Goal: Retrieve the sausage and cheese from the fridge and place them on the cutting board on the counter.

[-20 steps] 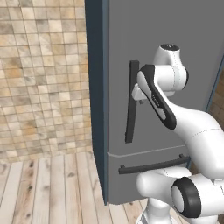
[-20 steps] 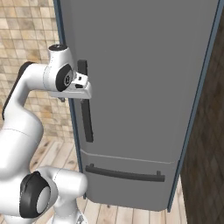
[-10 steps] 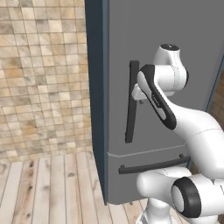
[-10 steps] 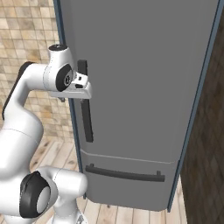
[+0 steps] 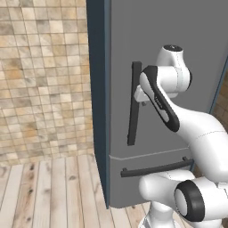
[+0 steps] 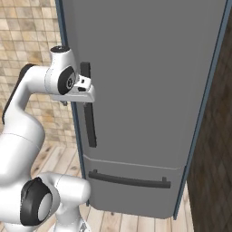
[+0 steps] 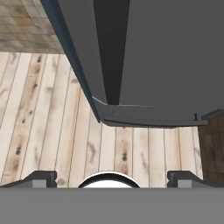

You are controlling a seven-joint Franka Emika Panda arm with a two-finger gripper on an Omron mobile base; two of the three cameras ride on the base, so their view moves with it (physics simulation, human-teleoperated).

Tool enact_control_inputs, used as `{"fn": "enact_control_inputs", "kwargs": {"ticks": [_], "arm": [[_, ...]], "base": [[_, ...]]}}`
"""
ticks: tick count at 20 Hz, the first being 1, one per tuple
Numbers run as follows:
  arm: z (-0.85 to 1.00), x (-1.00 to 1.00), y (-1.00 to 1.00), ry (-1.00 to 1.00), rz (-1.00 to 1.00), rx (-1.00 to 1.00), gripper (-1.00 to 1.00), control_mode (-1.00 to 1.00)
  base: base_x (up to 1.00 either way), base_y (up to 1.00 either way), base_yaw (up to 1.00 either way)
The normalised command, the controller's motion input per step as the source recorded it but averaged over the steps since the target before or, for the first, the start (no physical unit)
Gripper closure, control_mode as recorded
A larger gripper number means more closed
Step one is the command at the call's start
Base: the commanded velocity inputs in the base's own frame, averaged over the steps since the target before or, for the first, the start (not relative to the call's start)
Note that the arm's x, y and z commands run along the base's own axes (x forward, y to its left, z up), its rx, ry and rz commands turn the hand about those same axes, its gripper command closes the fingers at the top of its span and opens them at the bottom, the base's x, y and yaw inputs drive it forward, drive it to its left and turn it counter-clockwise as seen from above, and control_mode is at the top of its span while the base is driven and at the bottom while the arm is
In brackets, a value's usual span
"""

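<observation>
One tall grey fridge (image 6: 149,90), door shut; long dark vertical bar handle (image 5: 133,104) on door's left edge. Sausage, cheese presumably inside, unseen. Two-finger gripper (image 6: 86,93) in front of door, pointing down, jaws spread wide, short of bar. Nothing changed vs. sec ago: arm static, no grip yet. Task barely begun; next prob. close on handle, pull. Wooden plank floor (image 7: 52,131) below.
</observation>
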Motion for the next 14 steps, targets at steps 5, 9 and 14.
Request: {"fn": "enact_control_inputs", "kwargs": {"ticks": [5,9,14], "arm": [[-0.18,-0.11,0.0,-0.04,0.0,0.0,-1.0,-1.0],[-0.43,-0.16,0.2,-0.56,-0.03,-0.08,-1.0,-1.0],[-0.17,0.23,0.24,-0.33,-0.21,-0.03,-1.0,-1.0]], "base": [[0.0,0.0,0.0],[0.0,0.0,0.0],[0.0,0.0,0.0]]}}
